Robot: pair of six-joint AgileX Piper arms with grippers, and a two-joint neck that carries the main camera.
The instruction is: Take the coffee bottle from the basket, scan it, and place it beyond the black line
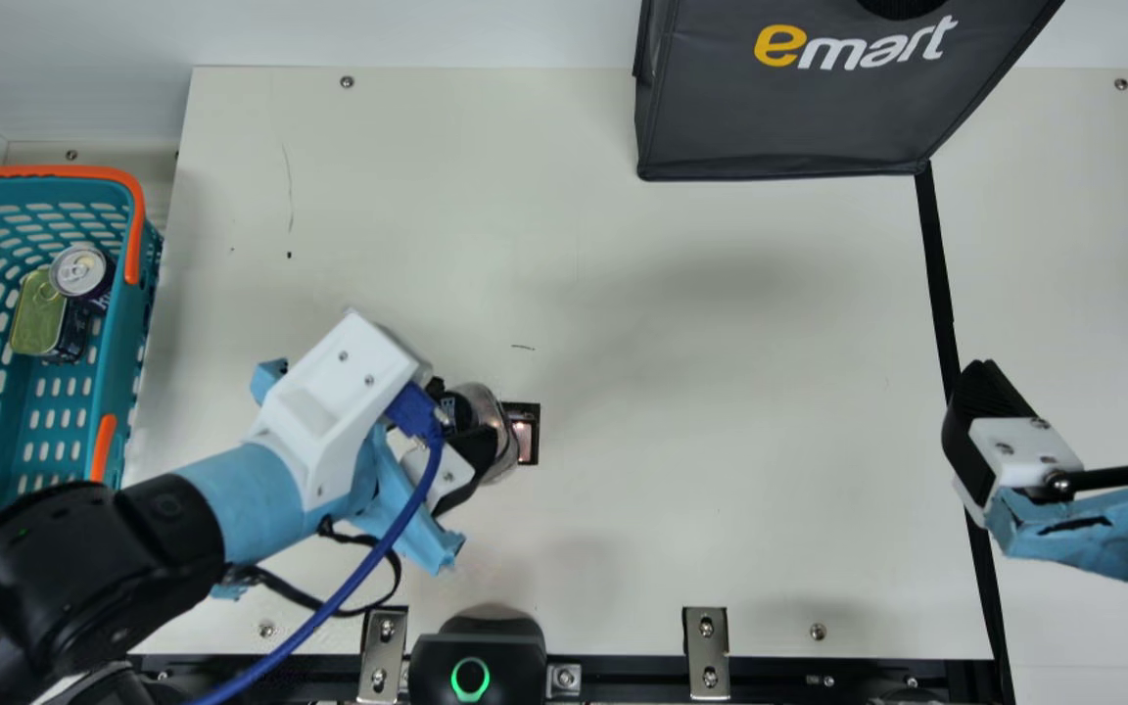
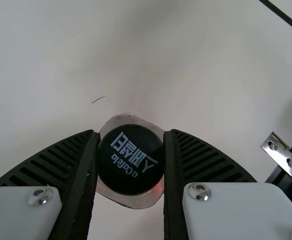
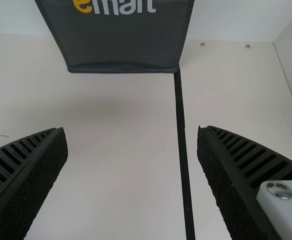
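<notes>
"What's cut off?"
"The basket (image 1: 121,343) at the main view's left edge, the bag (image 1: 779,113) at its top."
"And hidden?"
"Part of the bottle (image 1: 500,431), behind the left tool (image 1: 456,416); part of the window (image 1: 525,441), behind the bottle."

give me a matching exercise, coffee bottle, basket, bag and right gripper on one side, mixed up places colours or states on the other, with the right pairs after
1. coffee bottle
2. basket
3. bag
4. right gripper

A. dark grey, at the table's far side
B. open, nothing between its fingers
C. teal with orange handles
D. held in the left gripper

Right pairs: 1-D, 2-C, 3-A, 4-B
</notes>
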